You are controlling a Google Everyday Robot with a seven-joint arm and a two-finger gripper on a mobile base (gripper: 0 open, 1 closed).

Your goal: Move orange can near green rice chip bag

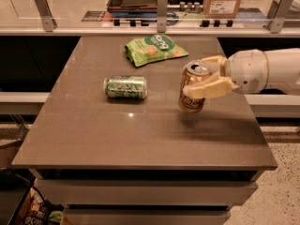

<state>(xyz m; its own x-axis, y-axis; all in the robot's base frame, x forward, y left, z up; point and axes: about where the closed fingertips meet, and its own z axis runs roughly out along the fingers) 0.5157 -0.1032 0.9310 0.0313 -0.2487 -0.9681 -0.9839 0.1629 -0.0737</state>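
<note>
The orange can (192,87) is upright, slightly tilted, and held a little above the table at the right middle. My gripper (206,76) comes in from the right and is shut on the orange can, one cream finger behind it and one (206,88) across its front. The green rice chip bag (153,48) lies flat at the back centre of the table, some way behind and left of the can.
A green patterned can (125,86) lies on its side left of centre. The brown table (140,135) ends close in front and to the right. A glass rail with metal posts (161,6) runs behind the table.
</note>
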